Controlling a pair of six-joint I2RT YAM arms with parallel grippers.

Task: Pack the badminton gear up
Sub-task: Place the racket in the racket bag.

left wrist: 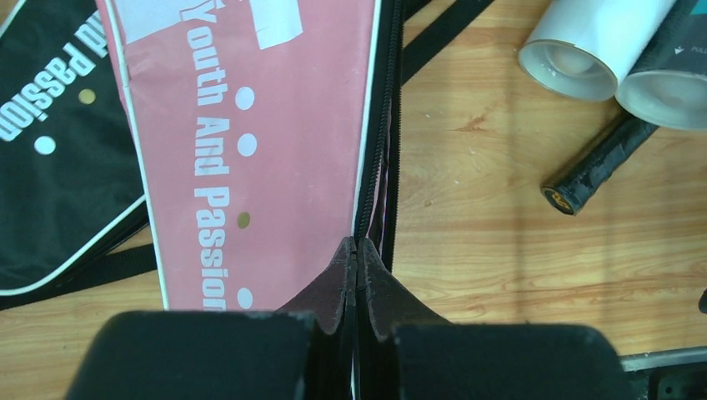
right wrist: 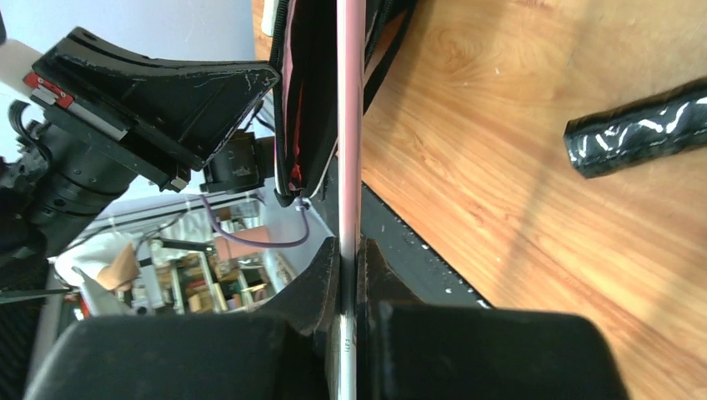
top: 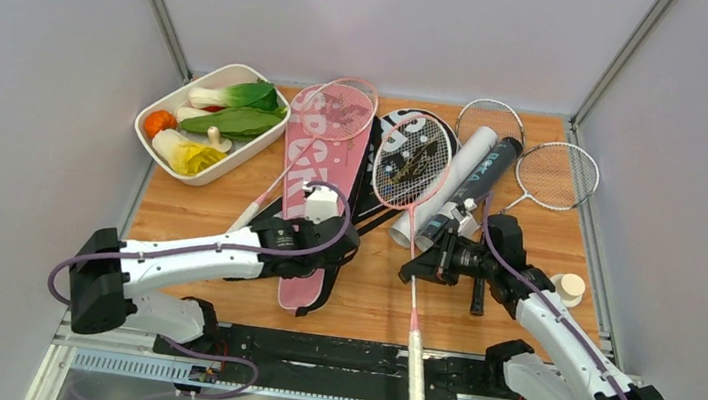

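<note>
Your left fingers (left wrist: 337, 287) are pressed together with their tips right at the zipper edge of the pink cover (left wrist: 275, 125), and they appear to pinch that edge (in the right wrist view the cover's edge stands lifted off the tabletop (left wrist: 500, 233) at that spot). The pink cover lies lengthwise on the boards, with a black cover (top: 370, 174) touching it on the right.

Your right fingers (right wrist: 321, 287) are clamped on the thin shaft of a pink racket (right wrist: 350, 125). Its head rests over the black cover, and its white grip reaches out past the near edge of the tabletop.

A second pink racket (top: 345, 108) lies with its head on the pink cover's wide far end. Just right of the held racket's head, a white tube (left wrist: 584, 42) and a black tube (top: 487, 170) lie side by side, touching. Two silver rackets (top: 556, 175) rest by the tubes in the far right corner.
</note>
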